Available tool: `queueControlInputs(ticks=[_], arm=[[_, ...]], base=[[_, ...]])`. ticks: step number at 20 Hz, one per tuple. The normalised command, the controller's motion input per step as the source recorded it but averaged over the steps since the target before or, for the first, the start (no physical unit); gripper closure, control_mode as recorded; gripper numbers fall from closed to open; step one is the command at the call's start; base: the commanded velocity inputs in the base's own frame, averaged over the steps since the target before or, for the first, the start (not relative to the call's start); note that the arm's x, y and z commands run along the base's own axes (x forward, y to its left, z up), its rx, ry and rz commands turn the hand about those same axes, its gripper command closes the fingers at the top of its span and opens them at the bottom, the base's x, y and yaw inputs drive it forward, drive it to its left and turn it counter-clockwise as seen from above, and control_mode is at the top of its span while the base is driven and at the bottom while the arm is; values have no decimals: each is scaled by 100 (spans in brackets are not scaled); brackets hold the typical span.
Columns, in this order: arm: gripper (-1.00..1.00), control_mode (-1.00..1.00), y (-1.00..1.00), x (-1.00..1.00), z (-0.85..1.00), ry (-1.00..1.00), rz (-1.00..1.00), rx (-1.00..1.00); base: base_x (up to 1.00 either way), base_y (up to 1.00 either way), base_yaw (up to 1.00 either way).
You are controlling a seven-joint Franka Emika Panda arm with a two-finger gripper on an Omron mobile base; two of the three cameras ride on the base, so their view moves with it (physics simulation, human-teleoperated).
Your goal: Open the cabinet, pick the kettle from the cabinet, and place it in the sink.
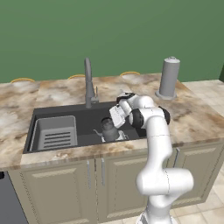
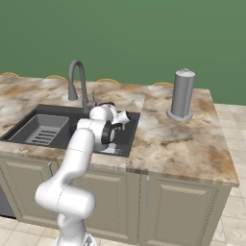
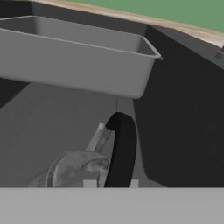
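Gripper (image 3: 111,183) astride kettle (image 1: 109,130) handle, low inside sink (image 1: 83,116).

We see our white arm (image 1: 158,144) rise from its base, bend at a dark elbow joint and reach forward and down. The wrist turns the tool (image 1: 114,117) down and to our left. In the hand view its two small finger tips (image 3: 90,183) stand near together at the bottom edge, close either side of a black arched handle (image 3: 122,148).
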Motion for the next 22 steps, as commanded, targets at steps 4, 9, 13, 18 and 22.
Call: queueControlInputs(ticks=[4, 9, 13, 18, 22], arm=[[100, -100, -3, 17, -9, -13, 7, 0], [100, -100, -2, 17, -19, -6, 6, 0], [100, -100, 0, 11, -28, -7, 8, -3], [100, -100, 0, 9, -32, -7, 8, -5], [100, -100, 0, 10, -35, -1, 7, -6]], base=[[0, 0, 0], [0, 0, 0], [0, 0, 0], [0, 0, 0], [0, 0, 0]])
